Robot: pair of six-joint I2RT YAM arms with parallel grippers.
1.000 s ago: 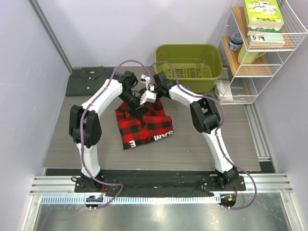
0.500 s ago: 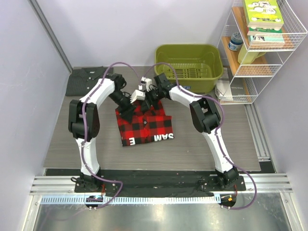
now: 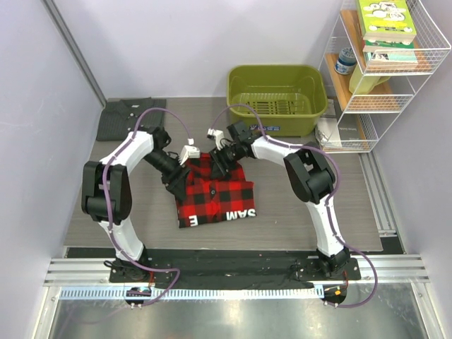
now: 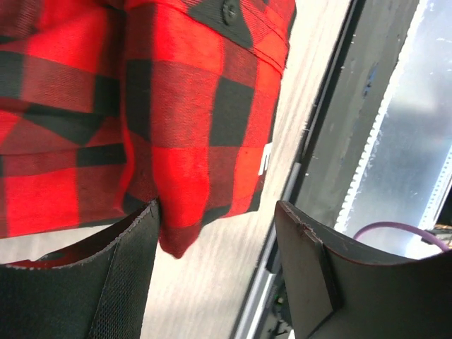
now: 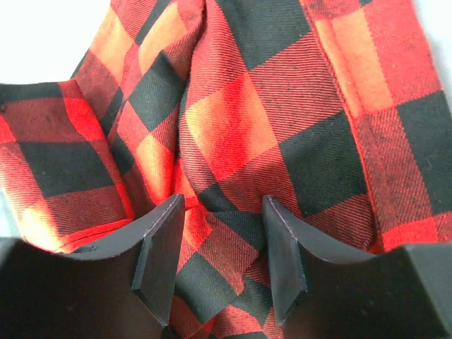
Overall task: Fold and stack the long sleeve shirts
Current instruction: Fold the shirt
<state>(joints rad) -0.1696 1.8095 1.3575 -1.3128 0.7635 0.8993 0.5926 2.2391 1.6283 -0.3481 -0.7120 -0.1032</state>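
Plaid shirt point(image 3: 219, 194) sits folded mid-table, with bare table point(image 3: 127, 205) left, right and near of it. Left gripper point(image 3: 176, 185) is at its left edge, jaws spread, nothing in them. Its wrist cam shows a plaid corner just beside 1 finger point(image 4: 113, 282), which the top view hides. Right gripper point(image 3: 220, 167) is on the far edge, jaws apart astride a cloth ridge, not clearly pinching. Grey shirt point(image 3: 131, 119) lies far left, well apart. Bin point(image 3: 244, 74) and rack point(image 3: 395, 120) are far right.
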